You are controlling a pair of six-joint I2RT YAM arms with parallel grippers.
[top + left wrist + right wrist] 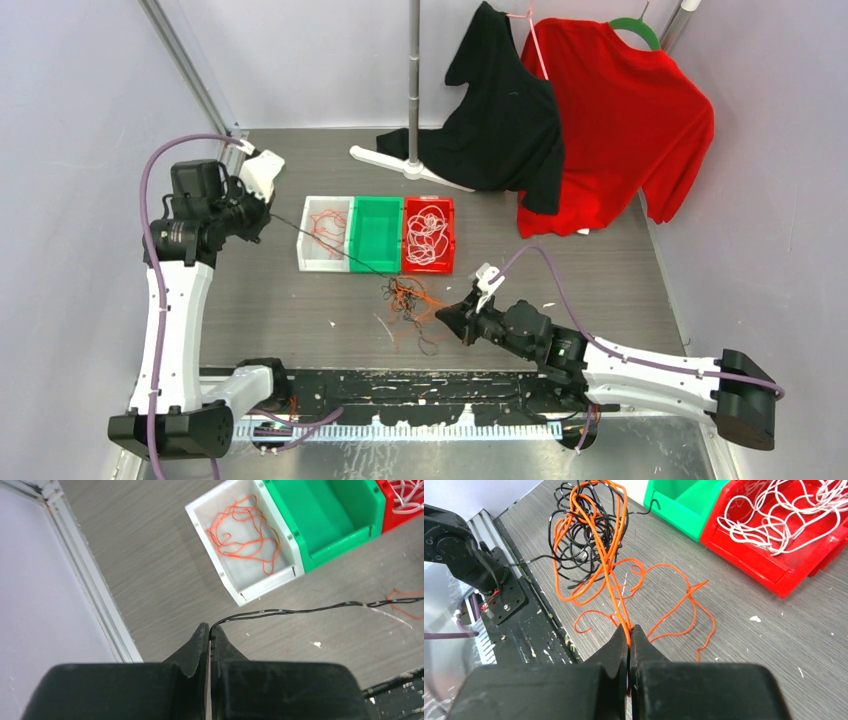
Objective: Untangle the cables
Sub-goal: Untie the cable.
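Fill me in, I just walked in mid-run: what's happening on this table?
Two robot arms are working on a cable knot. The left arm's fingers are shut on a black cable, which runs in a line past the white bin toward the black-and-orange tangle in the middle of the table. The right arm's fingers are shut on an orange cable rising out of that tangle. Sorting is partly done: a loose orange cable lies in the white bin and white cables in the red bin.

A metal stand (413,80) is set on a grey wood-grain tabletop (600,280), pale lilac walls (300,50) behind it; right of the stand a black shirt (505,120) and a red shirt (620,130) are hung.
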